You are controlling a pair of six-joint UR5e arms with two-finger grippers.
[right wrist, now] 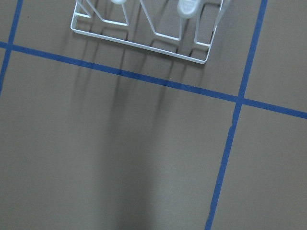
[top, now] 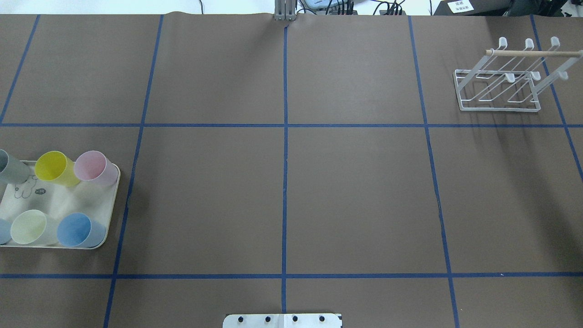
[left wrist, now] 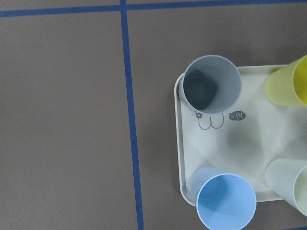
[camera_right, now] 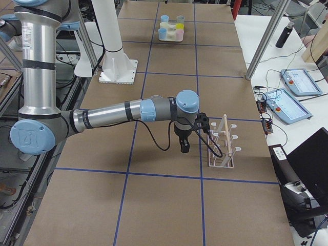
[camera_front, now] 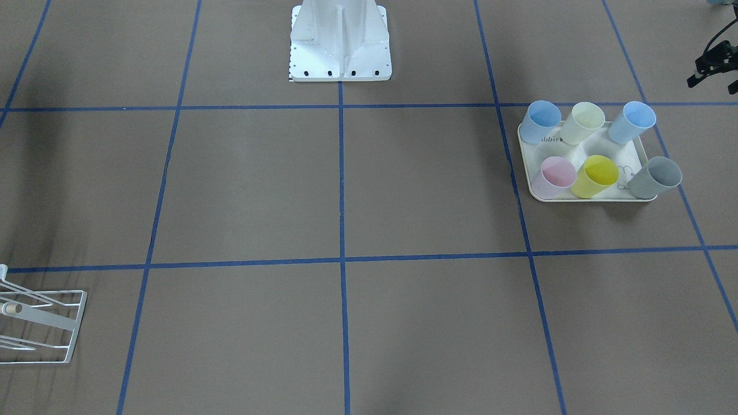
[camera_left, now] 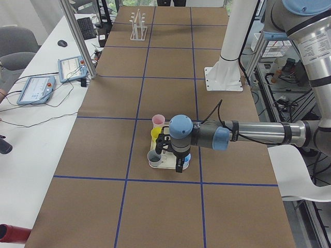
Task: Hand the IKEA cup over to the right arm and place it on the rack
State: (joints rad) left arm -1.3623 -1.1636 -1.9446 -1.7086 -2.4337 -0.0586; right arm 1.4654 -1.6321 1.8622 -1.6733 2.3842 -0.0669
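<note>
Overhead exterior shows 6 cups (top: pixel 51 166) on the tray (top: pixel 54 200), rack (top: pixel 501 110) bare, nothing done yet; left gripper (camera_left: pixel 176 160) hangs over the tray, right gripper (camera_right: pixel 183 146) well apart from it, both spread open.

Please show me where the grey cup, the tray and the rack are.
Grey cup (left wrist: pixel 210 85): left wrist view, inside the cup.
Tray (top: pixel 54 200): overhead view, bare floor between the cups.
Rack (top: pixel 533 53): overhead view, the wooden bar on top.

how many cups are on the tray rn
6, all on the tray: row nearer the robot has a blue cup, pale green cup and second blue cup; far row has a pink cup, yellow cup and grey cup. None appear hidden.
</note>
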